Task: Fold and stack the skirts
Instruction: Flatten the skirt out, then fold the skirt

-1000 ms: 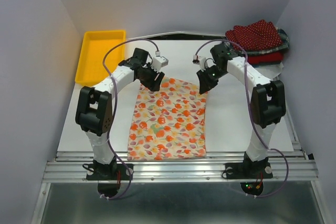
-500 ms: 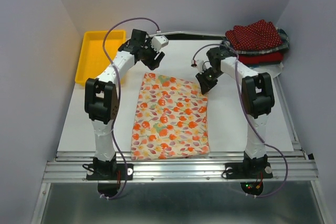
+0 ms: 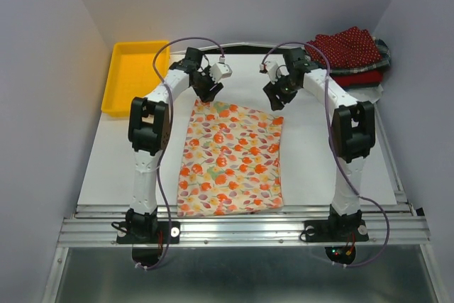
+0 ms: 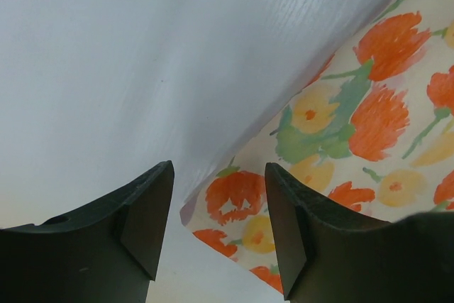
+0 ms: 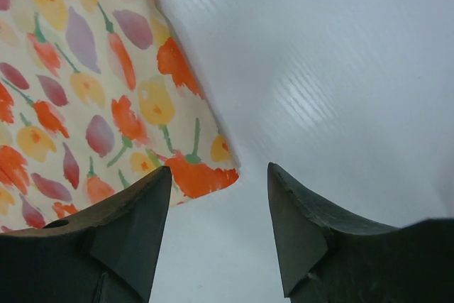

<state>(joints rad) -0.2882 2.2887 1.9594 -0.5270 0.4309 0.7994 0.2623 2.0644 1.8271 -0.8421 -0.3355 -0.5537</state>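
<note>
Left the yellow tray point(image 3: 135, 76) alone at the far left of the counter point(image 3: 319, 154). Found the left jaws, at the tip of the left arm point(image 3: 145, 125), open and empty just above the far-left corner of the cream skirt point(image 3: 230, 157). The skirt was spread flat in the middle of the counter, its near hem close to the arm bases. Found the right jaws, on the right arm point(image 3: 352, 129), likewise parted and holding nothing, with the far-right corner between the fingers, nearer the right-hand one, in the wrist view. Noted the dotted dark red skirt point(image 3: 347, 46) heaped on a plain red skirt point(image 3: 358, 78) at the far right, well apart, with what looked like a plaid edge point(image 3: 384, 51) behind. Judged the step to be the first fold of the flattened cream skirt. Seemed best to drop both sets of jaws squarely onto their corners and pinch only the top layers. Then to lift together at equal height, carry the far edge toward the near hem, and keep the cloth taut between the arms so the corners matched. Compared with a second earlier, had both arms lowered and drawn farther from the bases. Had the right jaws sprung apart from a near-closed pinch at its corner, and the skirt lying a little squarer.
</note>
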